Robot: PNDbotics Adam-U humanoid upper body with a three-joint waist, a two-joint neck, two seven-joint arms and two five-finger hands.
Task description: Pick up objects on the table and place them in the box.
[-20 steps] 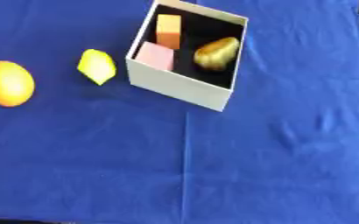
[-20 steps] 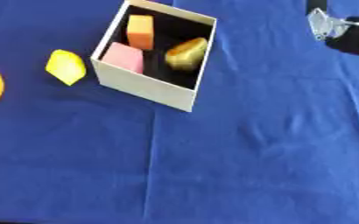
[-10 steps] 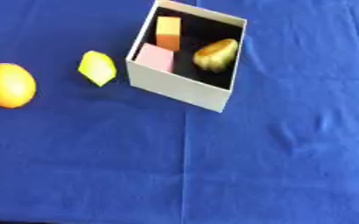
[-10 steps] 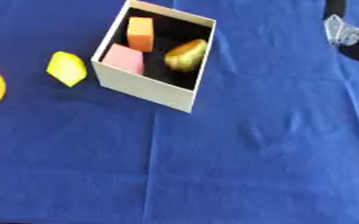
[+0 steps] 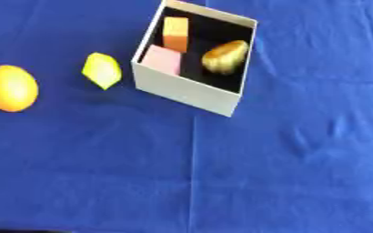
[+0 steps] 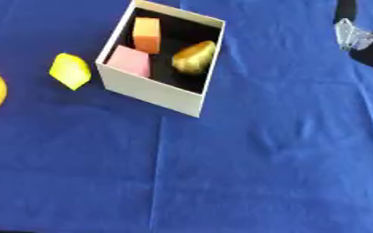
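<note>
Three things sit in the box (image 5: 191, 90). Orange (image 5: 10, 88) and yellow piece (image 5: 101, 70) wait outside. Right arm (image 6: 365, 43) at the edge, fingers' state unclear; the yellow piece looks next.

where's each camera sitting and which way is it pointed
Left eye view: in the robot's head, looking down at the blue cloth, the box, an orange and a yellow piece; a sliver of the right arm shows at the upper right edge.
Right eye view: beside it, facing the same way; part of the right arm shows at the upper right edge.
Both share the box holding an orange block, pink block and golden fruit.
</note>
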